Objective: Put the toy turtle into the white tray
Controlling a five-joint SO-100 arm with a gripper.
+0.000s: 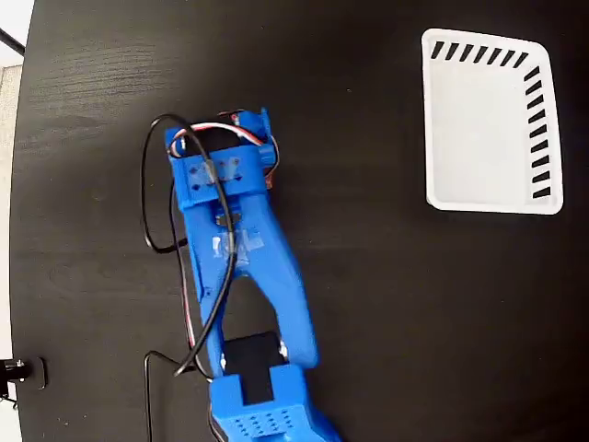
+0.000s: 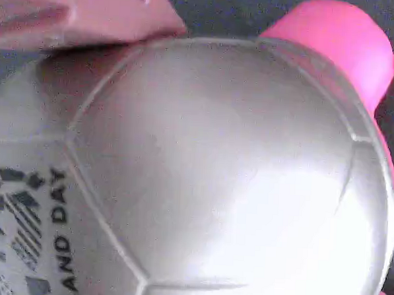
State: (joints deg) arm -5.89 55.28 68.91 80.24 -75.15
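Observation:
The toy turtle (image 2: 216, 168) fills the wrist view: a shiny gold-beige domed shell with a dark printed mark at lower left and a red-pink part (image 2: 335, 36) at upper right. One finger (image 2: 72, 15) of my gripper lies against the shell's upper left edge; the other finger is out of frame. In the fixed view the blue gripper (image 1: 230, 138) hangs over the left-centre of the black table and hides the turtle beneath it. The white tray (image 1: 488, 124) sits at the upper right with nothing in it, far from the gripper.
The blue arm (image 1: 258, 276) runs from the bottom edge up to the gripper, with a black cable (image 1: 152, 212) looping on its left. The black table (image 1: 396, 313) lies bare between arm and tray. Its left edge (image 1: 18, 230) is close by.

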